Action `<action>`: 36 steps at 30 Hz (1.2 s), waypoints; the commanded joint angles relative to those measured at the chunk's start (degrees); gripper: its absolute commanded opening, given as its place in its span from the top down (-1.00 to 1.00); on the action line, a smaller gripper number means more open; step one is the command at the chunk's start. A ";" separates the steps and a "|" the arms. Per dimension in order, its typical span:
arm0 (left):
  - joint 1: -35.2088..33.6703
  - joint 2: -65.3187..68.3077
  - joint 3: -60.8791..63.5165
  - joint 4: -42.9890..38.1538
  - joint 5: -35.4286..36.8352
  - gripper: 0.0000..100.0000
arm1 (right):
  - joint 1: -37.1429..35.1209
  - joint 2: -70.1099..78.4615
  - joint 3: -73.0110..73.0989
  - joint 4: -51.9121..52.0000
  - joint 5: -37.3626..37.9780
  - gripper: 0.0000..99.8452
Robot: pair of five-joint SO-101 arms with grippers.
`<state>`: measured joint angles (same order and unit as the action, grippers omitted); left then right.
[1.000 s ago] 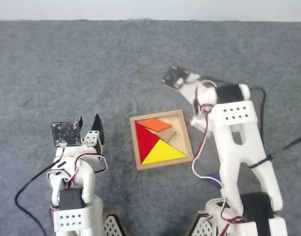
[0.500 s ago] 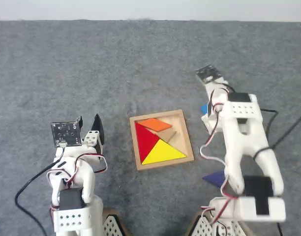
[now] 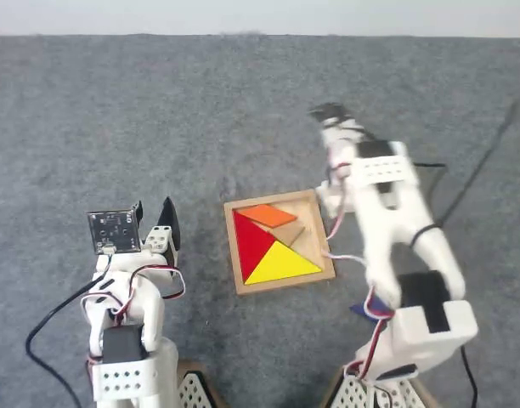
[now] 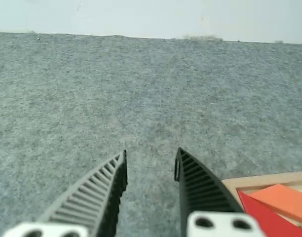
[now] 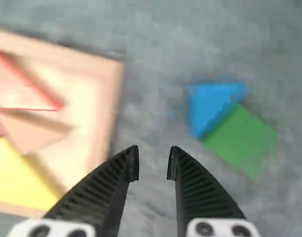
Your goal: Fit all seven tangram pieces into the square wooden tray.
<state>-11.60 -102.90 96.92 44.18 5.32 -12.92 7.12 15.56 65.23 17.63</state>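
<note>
The square wooden tray [image 3: 325, 240] lies mid-table and holds an orange piece [image 3: 267, 215], a red triangle [image 3: 251, 242], a yellow triangle [image 3: 281, 264] and a tan piece [image 3: 292, 232]. My right arm [image 3: 379, 183] hangs over the tray's right edge. In the right wrist view my right gripper [image 5: 152, 163] is open and empty above bare mat just outside the tray rim [image 5: 109, 113]. A blue triangle [image 5: 209, 104] touching a green square [image 5: 240, 139] lies a little beyond it. My left gripper [image 4: 151, 168] is open and empty over the mat left of the tray.
A dark purple piece [image 3: 362, 308] lies on the mat near the right arm's base, partly covered by its cables. Grey mat stretches to the far wall. The left arm [image 3: 128, 293] stands at the front left.
The right arm swung right, away from the tray, then came back left over the tray's right edge. The left arm has stayed still.
</note>
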 commanded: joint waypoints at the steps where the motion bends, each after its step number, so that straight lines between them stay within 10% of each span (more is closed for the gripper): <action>1: 0.35 -0.97 -0.48 0.18 -0.70 0.70 | -8.57 -2.95 -2.64 0.84 0.79 0.80; 36: 0.35 -0.97 -0.48 0.18 -0.70 0.70 | -13.14 6.73 0.70 -3.65 3.08 0.95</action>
<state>-11.60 -102.90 96.92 44.18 5.32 -25.41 11.16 23.30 61.98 20.09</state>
